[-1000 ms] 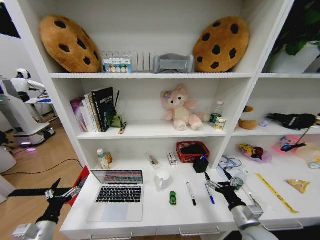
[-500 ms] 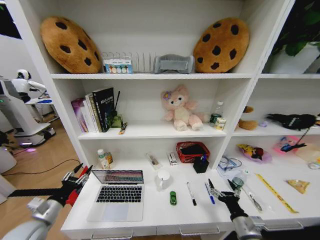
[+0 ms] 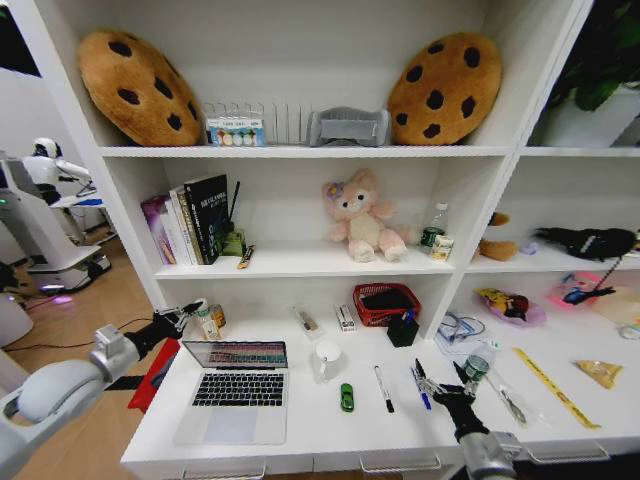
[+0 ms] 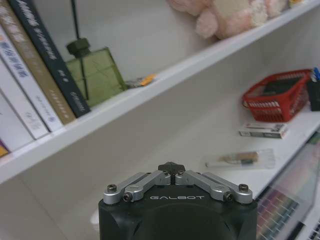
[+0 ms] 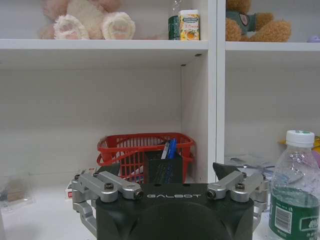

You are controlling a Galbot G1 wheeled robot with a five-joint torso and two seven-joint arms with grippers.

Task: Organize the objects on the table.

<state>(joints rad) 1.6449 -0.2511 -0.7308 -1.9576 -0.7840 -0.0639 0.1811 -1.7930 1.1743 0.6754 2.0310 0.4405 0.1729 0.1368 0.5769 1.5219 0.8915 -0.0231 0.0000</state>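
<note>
Because the left gripper [image 3: 183, 314], fingers pressed together, reaches past the laptop [image 3: 232, 388] toward the small bottle [image 3: 205, 318] at the table's [image 3: 300, 425] back-left, it might topple it, while the right gripper [image 3: 440, 385] hangs spread near the blue pen [image 3: 419, 384].

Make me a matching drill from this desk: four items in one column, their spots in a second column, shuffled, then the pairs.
Items
1. laptop
2. green item
3. red basket
4. left tool

Places
A. at the back of the table, under the shelf
B. between the laptop and the black marker
C. on the left part of the table, lid open
D. raised beside the small bottle at the table's left rear

Pairs: 1-C, 2-B, 3-A, 4-D
</note>
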